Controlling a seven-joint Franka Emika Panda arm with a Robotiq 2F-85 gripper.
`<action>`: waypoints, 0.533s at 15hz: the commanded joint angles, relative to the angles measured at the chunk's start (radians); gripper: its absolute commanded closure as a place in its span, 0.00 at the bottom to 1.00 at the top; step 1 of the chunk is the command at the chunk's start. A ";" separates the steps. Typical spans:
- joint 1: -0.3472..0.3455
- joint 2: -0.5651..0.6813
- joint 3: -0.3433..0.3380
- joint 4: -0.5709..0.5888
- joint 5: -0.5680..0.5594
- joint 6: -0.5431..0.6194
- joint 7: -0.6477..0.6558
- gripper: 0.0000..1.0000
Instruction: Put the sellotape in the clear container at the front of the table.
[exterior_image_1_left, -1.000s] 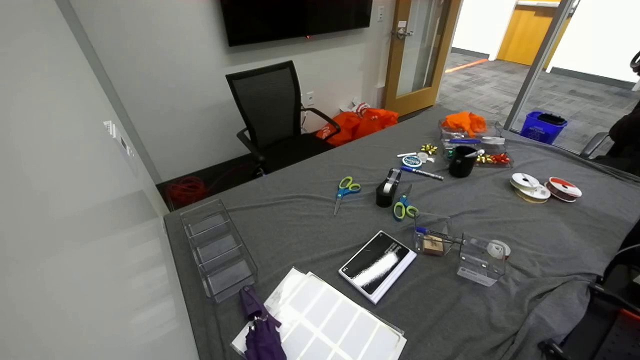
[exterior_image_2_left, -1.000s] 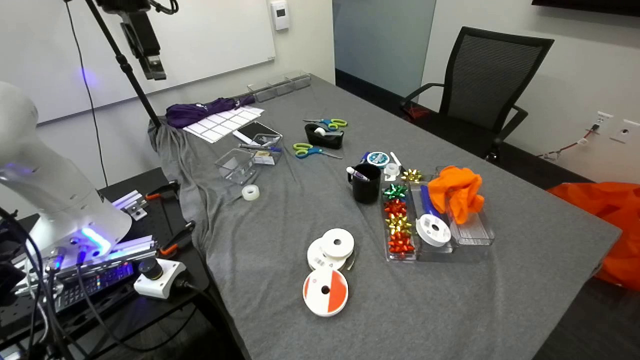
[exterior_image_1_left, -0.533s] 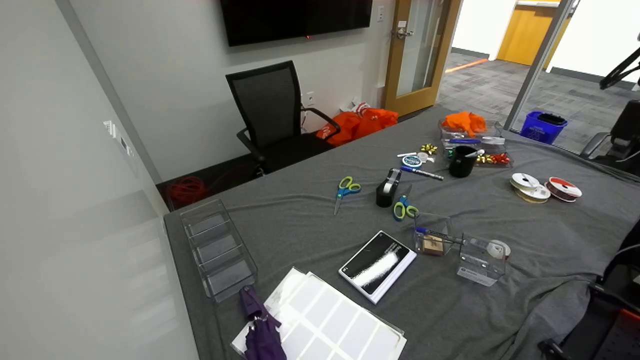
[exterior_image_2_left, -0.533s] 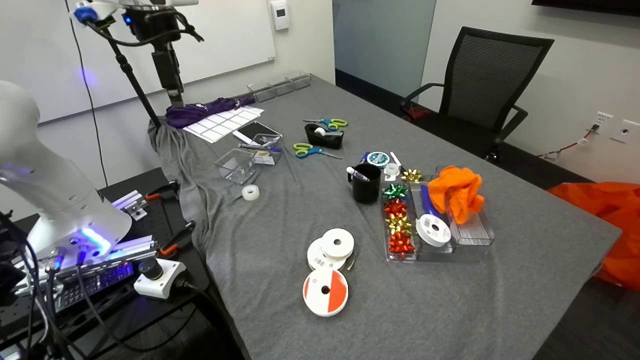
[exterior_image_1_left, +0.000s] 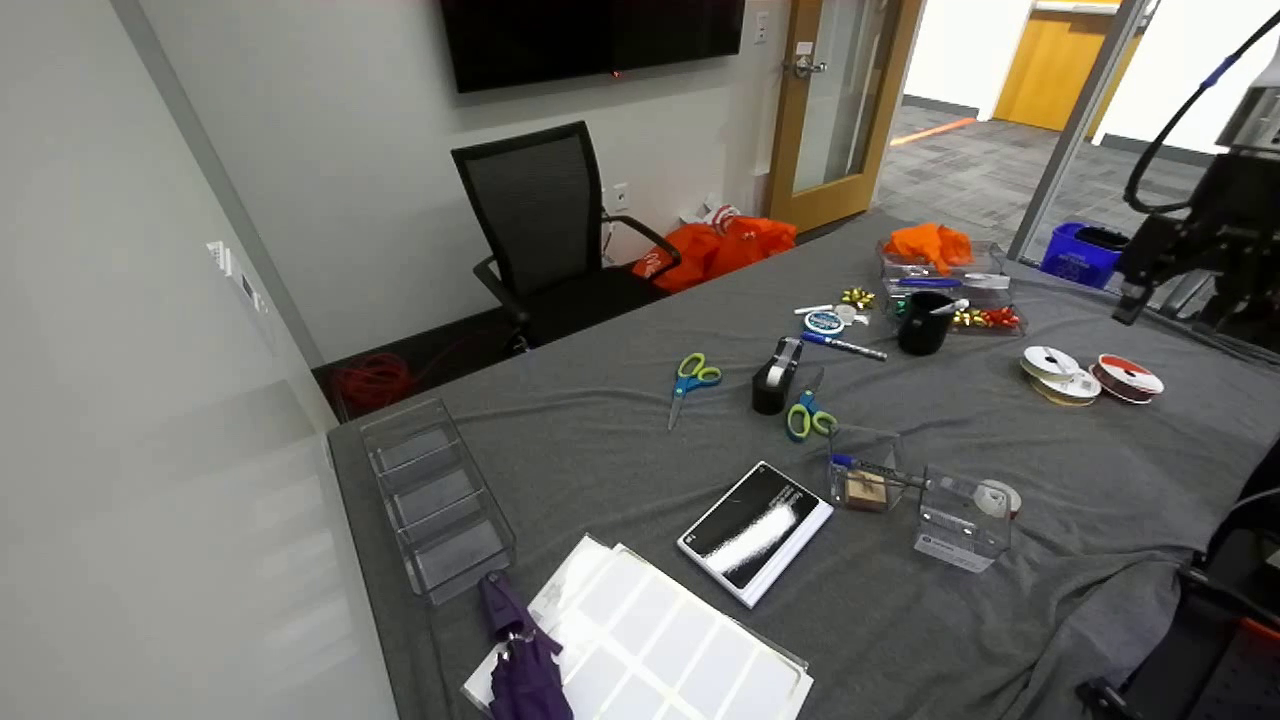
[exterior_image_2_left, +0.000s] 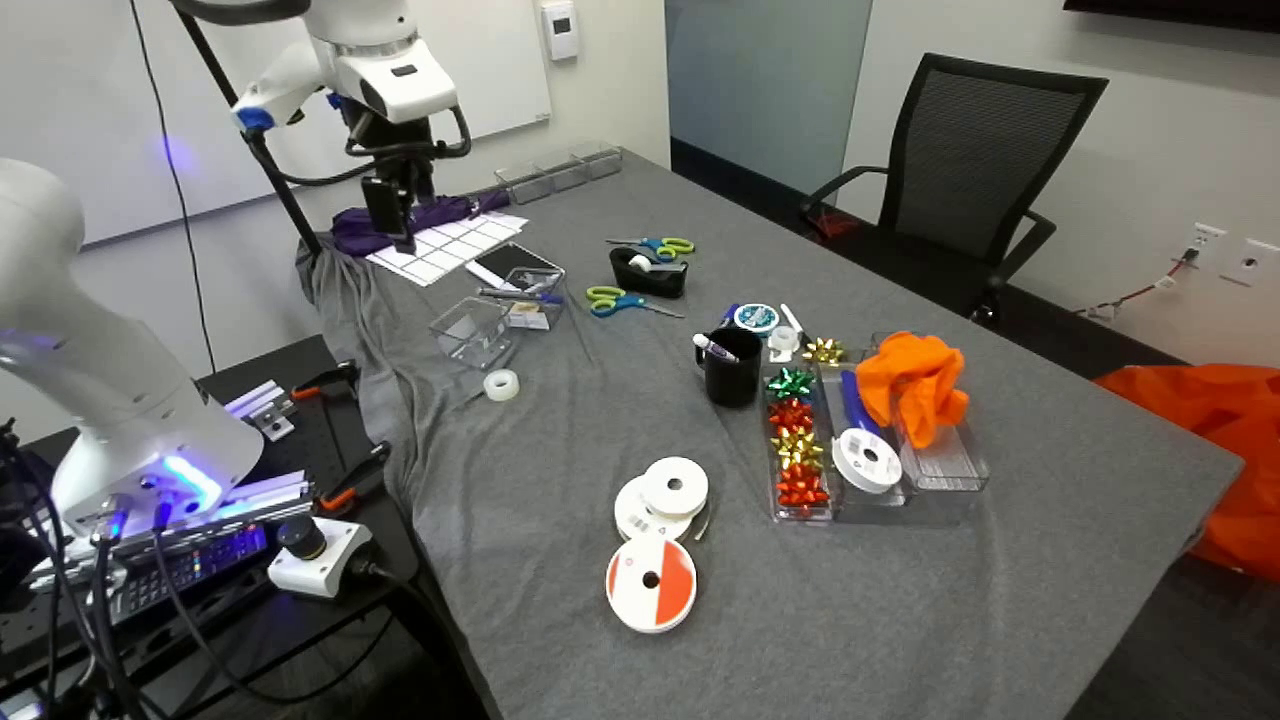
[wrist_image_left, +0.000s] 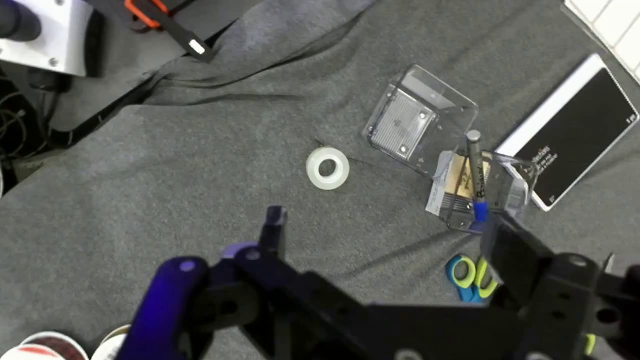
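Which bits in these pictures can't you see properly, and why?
Black mug: its inside bottom is hidden by its walls in both exterior views.
Wall screen: its top is cut off by the picture's edge in both exterior views.
Label on the clear container beside the sellotape: print too small to read in an exterior view.
Scissors: this pair's blades are hidden behind the pincer in the wrist view.

You're in an office: exterior views give you a screen (exterior_image_1_left: 600, 42) top centre, a chair (exterior_image_1_left: 540, 205) below, whiteboard (exterior_image_2_left: 490, 70) upper left.
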 joint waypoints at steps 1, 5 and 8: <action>-0.023 0.126 0.025 0.018 0.131 0.116 0.105 0.00; -0.025 0.137 0.039 0.001 0.139 0.169 0.129 0.00; -0.025 0.134 0.042 0.002 0.139 0.167 0.128 0.00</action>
